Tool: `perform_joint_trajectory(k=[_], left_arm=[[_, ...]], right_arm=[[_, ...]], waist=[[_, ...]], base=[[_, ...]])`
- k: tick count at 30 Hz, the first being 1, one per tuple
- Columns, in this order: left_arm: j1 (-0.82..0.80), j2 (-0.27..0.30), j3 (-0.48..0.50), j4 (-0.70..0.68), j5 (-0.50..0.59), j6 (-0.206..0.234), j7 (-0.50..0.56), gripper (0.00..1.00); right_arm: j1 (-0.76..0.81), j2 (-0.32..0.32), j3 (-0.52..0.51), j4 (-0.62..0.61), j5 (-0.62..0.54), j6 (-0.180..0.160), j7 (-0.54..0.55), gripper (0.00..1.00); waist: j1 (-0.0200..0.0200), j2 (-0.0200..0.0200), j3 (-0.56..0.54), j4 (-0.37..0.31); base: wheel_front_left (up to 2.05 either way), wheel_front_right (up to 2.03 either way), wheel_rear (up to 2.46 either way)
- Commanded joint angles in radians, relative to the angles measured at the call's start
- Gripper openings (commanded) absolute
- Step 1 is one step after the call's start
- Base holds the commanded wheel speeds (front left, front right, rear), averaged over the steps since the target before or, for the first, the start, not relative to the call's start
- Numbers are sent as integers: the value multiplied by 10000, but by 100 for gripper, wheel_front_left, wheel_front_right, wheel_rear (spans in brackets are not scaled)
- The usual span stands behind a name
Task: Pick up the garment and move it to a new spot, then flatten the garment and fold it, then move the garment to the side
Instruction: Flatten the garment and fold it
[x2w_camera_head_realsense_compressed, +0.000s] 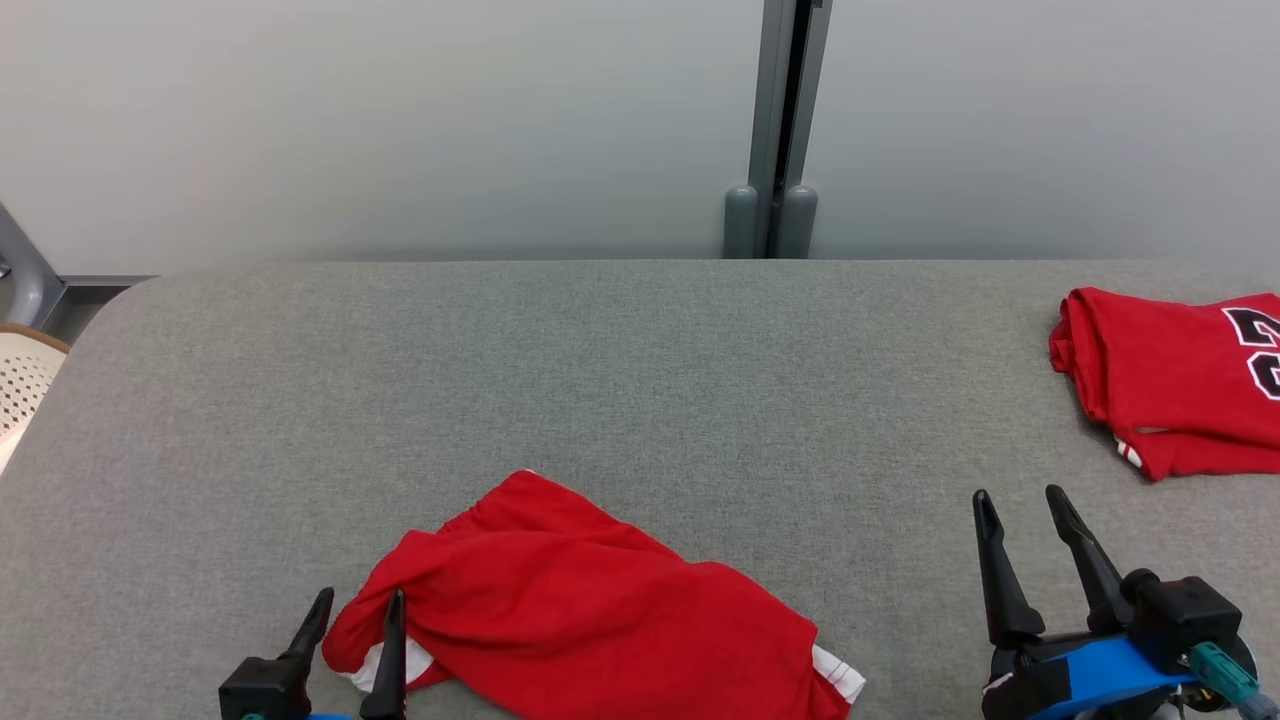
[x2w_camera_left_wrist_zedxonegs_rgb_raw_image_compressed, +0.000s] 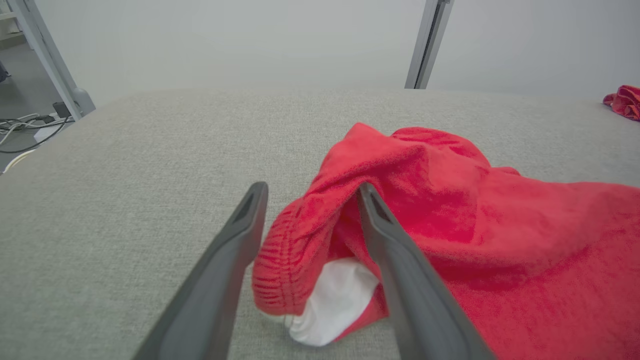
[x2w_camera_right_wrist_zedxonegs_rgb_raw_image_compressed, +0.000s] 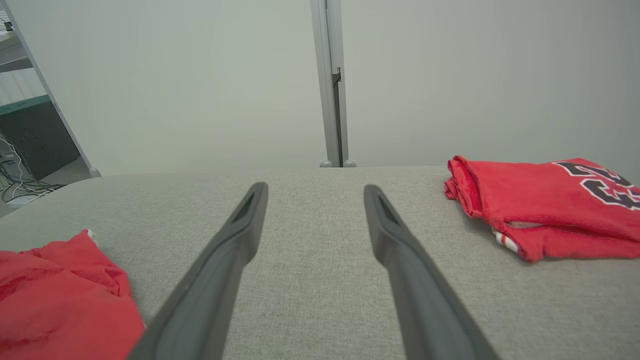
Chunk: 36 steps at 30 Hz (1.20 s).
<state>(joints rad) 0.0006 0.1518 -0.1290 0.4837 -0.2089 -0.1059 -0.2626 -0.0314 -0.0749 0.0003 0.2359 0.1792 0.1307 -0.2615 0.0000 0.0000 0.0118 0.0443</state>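
The garment (x2w_camera_head_realsense_compressed: 590, 610), a pair of red shorts with white trim, lies crumpled near the front edge of the grey table (x2w_camera_head_realsense_compressed: 600, 380). My left gripper (x2w_camera_head_realsense_compressed: 360, 597) is open at the garment's left end. In the left wrist view the red waistband fold and a white patch of the garment (x2w_camera_left_wrist_zedxonegs_rgb_raw_image_compressed: 475, 225) sit between the spread fingers of the left gripper (x2w_camera_left_wrist_zedxonegs_rgb_raw_image_compressed: 311, 189), and the right finger (x2w_camera_left_wrist_zedxonegs_rgb_raw_image_compressed: 395, 250) lies against the cloth. My right gripper (x2w_camera_head_realsense_compressed: 1018, 495) is open over bare table at the lower right, well clear of the garment (x2w_camera_right_wrist_zedxonegs_rgb_raw_image_compressed: 55, 300), with nothing between the fingers of the right gripper (x2w_camera_right_wrist_zedxonegs_rgb_raw_image_compressed: 312, 187).
A folded red jersey (x2w_camera_head_realsense_compressed: 1170, 380) with black numbers rests at the table's right edge, beyond my right gripper. A pale perforated chair (x2w_camera_head_realsense_compressed: 25, 370) stands off the table's left corner. A grey post (x2w_camera_head_realsense_compressed: 775, 130) rises behind the far edge.
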Motion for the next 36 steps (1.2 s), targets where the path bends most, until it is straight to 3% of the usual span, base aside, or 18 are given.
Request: perform_joint_trajectory(k=[1, 10, 17, 30, 36], left_arm=[[121, 10, 114, -263, 93, 12, -31, 100], [397, -299, 839, -2504, 423, 96, -29, 100], [240, -591, 1433, -3373, 779, 506, -29, 100], [-133, -526, 1571, -3141, 1407, 461, -29, 100], [-129, -577, 1587, -3046, 1458, 436, -29, 100]], right_arm=[[131, -11, -26, 12, 88, 1, -49, 100], [99, -82, -39, 28, 35, 1, -49, 100], [53, -122, 62, 43, 60, 1, -49, 100], [85, -116, 85, 272, 104, 1, -49, 100], [-12, -391, 675, 655, 166, 1, -49, 100]], waist=[[0, 0, -16, 35], [0, 0, -101, 165], [0, 0, -122, 50], [0, 0, -55, -83], [0, 0, -27, -50]], base=[[0, 0, 0], [0, 0, 0], [0, 0, 0], [0, 0, 0], [0, 0, 0]])
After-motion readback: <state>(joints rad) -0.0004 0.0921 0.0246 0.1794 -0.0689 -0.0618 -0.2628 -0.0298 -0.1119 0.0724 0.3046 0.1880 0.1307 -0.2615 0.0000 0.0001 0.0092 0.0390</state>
